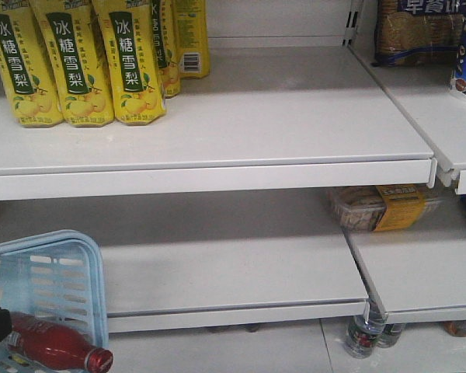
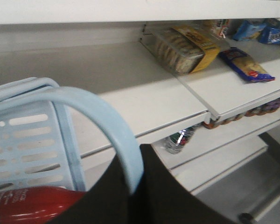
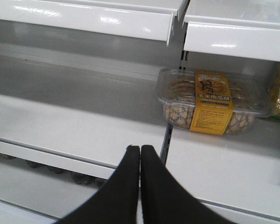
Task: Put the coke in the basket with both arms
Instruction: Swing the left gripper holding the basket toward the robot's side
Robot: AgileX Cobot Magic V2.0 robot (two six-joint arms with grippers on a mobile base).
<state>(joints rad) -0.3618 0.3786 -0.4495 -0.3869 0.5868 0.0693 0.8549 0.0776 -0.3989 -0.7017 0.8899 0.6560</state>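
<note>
The pale blue basket (image 1: 50,280) hangs at the lower left in the front view, its slotted wall (image 2: 23,144) filling the left of the left wrist view. The coke (image 1: 58,346) lies on its side in the basket, dark red cap towards the right rim; its red label (image 2: 30,207) shows low in the left wrist view. My left gripper (image 2: 137,156) is shut on the basket's swing handle (image 2: 107,119), which arches up out of the jaws. My right gripper (image 3: 140,149) is shut with nothing in it, in front of the lower shelf. It is out of the front view.
Yellow pear-drink cartons (image 1: 78,62) stand on the upper shelf at the left. A clear biscuit box with a yellow band (image 3: 210,102) sits on the lower shelf by the divider. A blue snack packet (image 2: 245,65) lies to its right. Small bottles (image 1: 365,334) stand under the lowest shelf.
</note>
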